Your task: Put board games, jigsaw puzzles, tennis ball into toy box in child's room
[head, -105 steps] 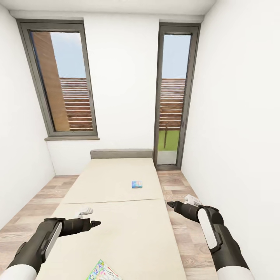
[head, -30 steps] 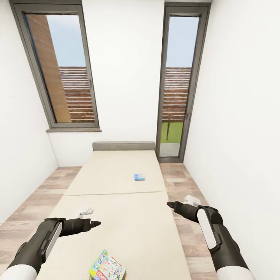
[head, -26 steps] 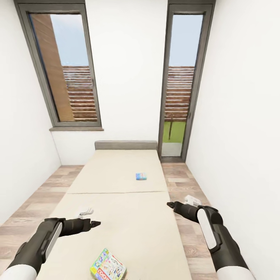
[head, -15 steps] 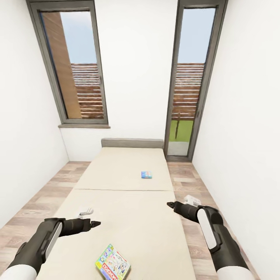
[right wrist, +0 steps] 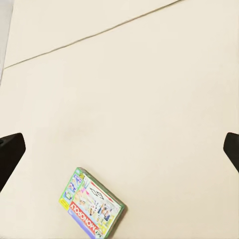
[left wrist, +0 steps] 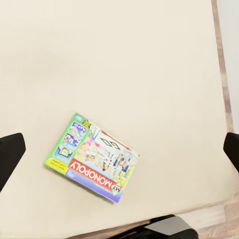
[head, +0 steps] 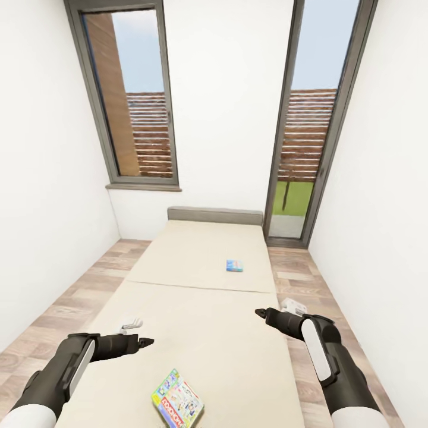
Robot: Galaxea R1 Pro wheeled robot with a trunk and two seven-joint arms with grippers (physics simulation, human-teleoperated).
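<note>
- White-walled child's room: Monopoly game [head: 178,407] lies flat near the bed's [head: 226,351] foot; blue game [head: 234,265] farther up.
- Left claw [head: 145,341] and right claw [head: 259,311] both spread, empty.
- Approach closer, then pinch one box edge.

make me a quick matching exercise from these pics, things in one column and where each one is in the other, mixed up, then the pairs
Things:
1. Monopoly game box
2. small blue game box
3. headboard
4. left gripper

Places:
A. far section of the mattress
B. near section of the mattress
C. against the wall between the windows
D. above the near section, holding nothing

Pairs: 1-B, 2-A, 3-C, 4-D
</note>
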